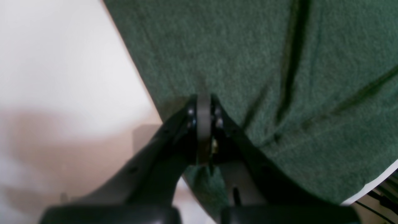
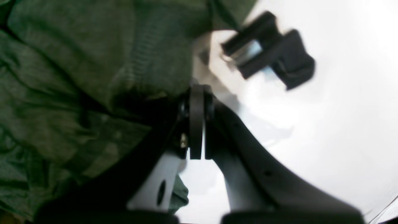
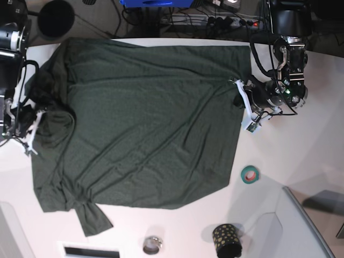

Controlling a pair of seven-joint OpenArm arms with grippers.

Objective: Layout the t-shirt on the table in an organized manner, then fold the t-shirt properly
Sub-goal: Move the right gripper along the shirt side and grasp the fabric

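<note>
Here the t-shirt [image 3: 140, 123] lies spread across most of the table [image 3: 301, 145], mostly flat, with its left end bunched around the collar and a sleeve twisted at the near left corner. The left gripper [image 1: 203, 102] is clenched on the shirt's right edge, cloth pinched between its pads. The right gripper [image 2: 196, 93] is also clamped tight against the crumpled fabric at the left end, though whether cloth is really caught there I cannot tell from the blur.

The main risk is uneven pulling: if one claw tugs harder, the shirt could skew, drag toward the table's far edge, or wrinkle more. A thin pinch may slip free mid-pull. Sweeping the fabric nearer could also catch the tape roll [image 3: 249, 174] or the dotted cup [image 3: 226, 238].
</note>
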